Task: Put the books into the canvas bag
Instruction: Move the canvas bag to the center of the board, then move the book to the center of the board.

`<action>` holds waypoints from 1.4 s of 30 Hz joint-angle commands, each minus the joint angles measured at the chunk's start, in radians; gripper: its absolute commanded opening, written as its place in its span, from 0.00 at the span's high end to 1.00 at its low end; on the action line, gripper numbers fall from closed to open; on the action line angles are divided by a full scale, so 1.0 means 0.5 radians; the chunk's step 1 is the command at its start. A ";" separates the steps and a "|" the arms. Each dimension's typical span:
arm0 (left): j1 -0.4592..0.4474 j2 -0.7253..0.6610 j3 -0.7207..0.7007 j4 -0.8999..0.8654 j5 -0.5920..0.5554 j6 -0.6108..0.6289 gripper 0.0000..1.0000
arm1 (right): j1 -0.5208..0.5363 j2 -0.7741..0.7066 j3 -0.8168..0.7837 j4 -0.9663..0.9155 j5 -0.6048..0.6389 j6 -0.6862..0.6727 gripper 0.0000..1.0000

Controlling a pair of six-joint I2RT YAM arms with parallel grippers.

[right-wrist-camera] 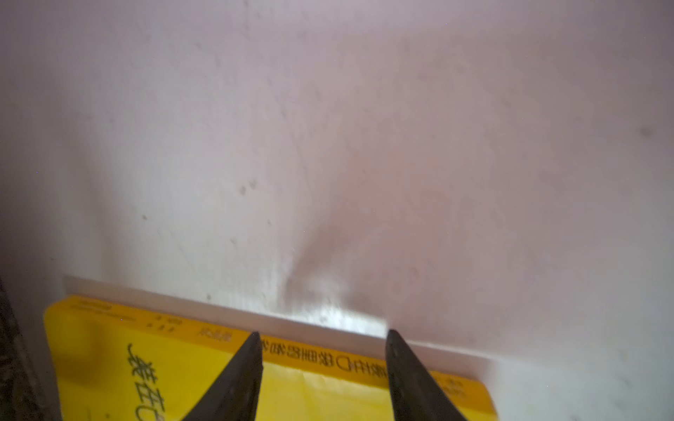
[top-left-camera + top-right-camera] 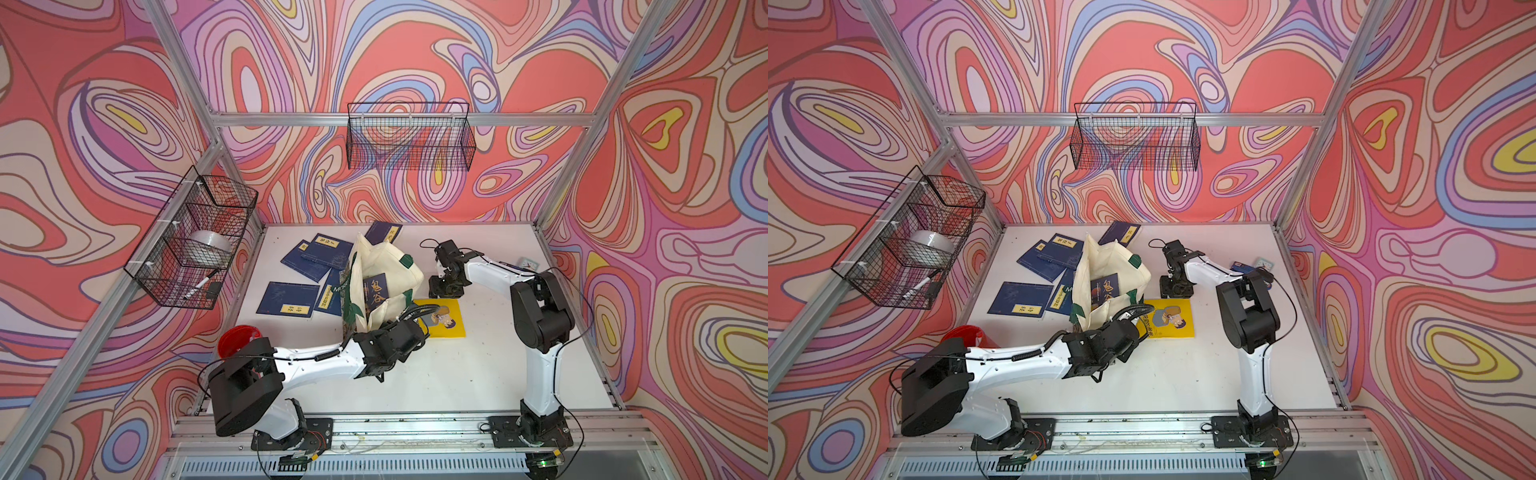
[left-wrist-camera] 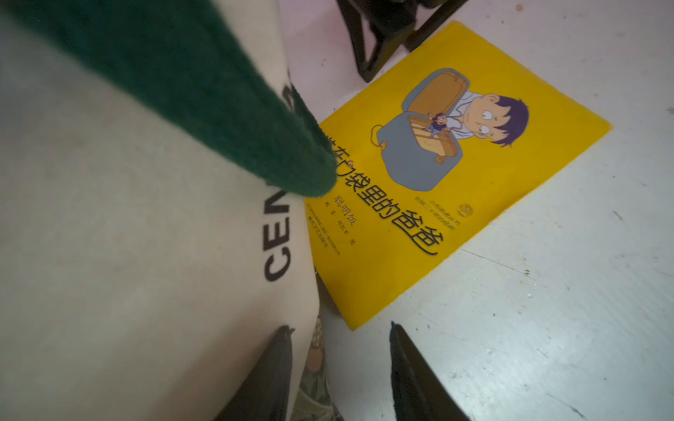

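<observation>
The cream canvas bag [image 2: 368, 257] [image 2: 1113, 259] stands open mid-table, with a dark book with gold characters [image 2: 376, 291] inside it. A yellow cartoon book [image 2: 449, 322] [image 3: 456, 182] lies flat to its right. Several navy books [image 2: 316, 251] [image 2: 289, 299] [image 2: 384, 232] lie left of and behind the bag. My left gripper [image 3: 339, 328] [image 2: 420, 323] is open at the bag's near corner, one finger in front of the cloth [image 3: 109, 218] and one over the table. My right gripper [image 1: 322, 333] [image 2: 444, 293] is open over the yellow book's [image 1: 328, 393] far edge.
A red cup [image 2: 239, 338] stands by the left arm. Black wire baskets hang on the back wall [image 2: 409, 137] and the left wall [image 2: 195, 237]. A small blue-and-black stapler [image 2: 1241, 266] and a small card [image 2: 1264, 262] sit at the table's right edge. The bag's green strap [image 3: 182, 91] hangs near the left wrist.
</observation>
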 commanded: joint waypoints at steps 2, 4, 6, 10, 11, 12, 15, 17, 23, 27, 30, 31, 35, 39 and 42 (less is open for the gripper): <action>0.086 -0.150 -0.070 -0.018 0.005 -0.041 0.53 | -0.021 -0.370 -0.045 -0.041 0.305 0.199 0.43; 0.110 -0.211 -0.080 -0.033 -0.004 -0.034 0.53 | -0.019 -0.502 -0.093 -0.027 0.278 0.321 0.43; 0.123 -0.276 -0.097 -0.037 -0.006 -0.021 0.52 | -0.007 -0.654 -0.233 0.043 0.174 0.465 0.43; 0.125 -0.409 -0.147 0.022 0.067 0.043 0.49 | 0.198 -0.868 -0.544 0.211 0.160 0.659 0.45; 0.123 -0.450 -0.161 0.039 0.107 0.062 0.49 | 0.275 -0.888 -0.599 0.258 0.185 0.696 0.45; 0.122 -0.491 -0.176 0.065 0.159 0.091 0.49 | 0.329 -0.879 -0.628 0.287 0.193 0.729 0.45; 0.123 -0.607 -0.206 0.124 0.275 0.159 0.49 | 0.347 -0.753 -0.611 0.401 0.212 0.775 0.47; 0.123 -0.660 -0.202 0.121 0.309 0.188 0.49 | 0.346 -0.625 -0.569 0.552 0.269 0.769 0.52; 0.119 -0.793 -0.196 0.046 0.423 0.194 0.50 | 0.348 0.005 -0.123 0.612 0.248 0.687 0.63; 0.115 -0.902 -0.262 0.041 0.457 0.174 0.51 | 0.352 0.172 -0.100 0.741 0.150 0.732 0.63; 0.110 -0.958 -0.273 -0.006 0.502 0.192 0.51 | 0.375 0.155 -0.190 0.770 0.080 0.707 0.64; 0.111 -0.976 -0.272 -0.023 0.517 0.200 0.51 | 0.387 0.127 -0.241 0.780 0.056 0.688 0.64; 0.092 -1.062 -0.275 -0.080 0.565 0.256 0.52 | 0.437 -0.096 -0.566 0.894 -0.053 0.619 0.67; 0.076 -1.143 -0.266 -0.166 0.539 0.298 0.52 | 0.445 -0.338 -0.808 0.882 -0.156 0.533 0.67; 0.071 -1.195 -0.253 -0.212 0.520 0.321 0.52 | 0.447 -0.508 -0.877 0.779 -0.183 0.476 0.66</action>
